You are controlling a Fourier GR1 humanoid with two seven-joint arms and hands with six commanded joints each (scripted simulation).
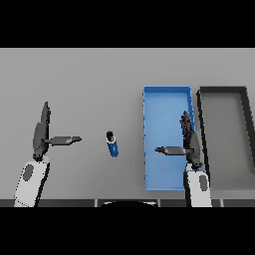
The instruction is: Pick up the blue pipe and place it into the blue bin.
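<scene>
Both hands are spread, holding nothing: right hand (190, 144) over the blue bin (162, 99), left hand (42, 137) idle. It should reach left and close squarely around the blue pipe (112, 145).

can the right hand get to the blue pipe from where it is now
Probably yes. The right hand hangs open over the blue bin, its thumb pointing toward the blue pipe, which lies on bare grey table just left of the bin. Nothing stands between them. The left hand is well clear.
</scene>
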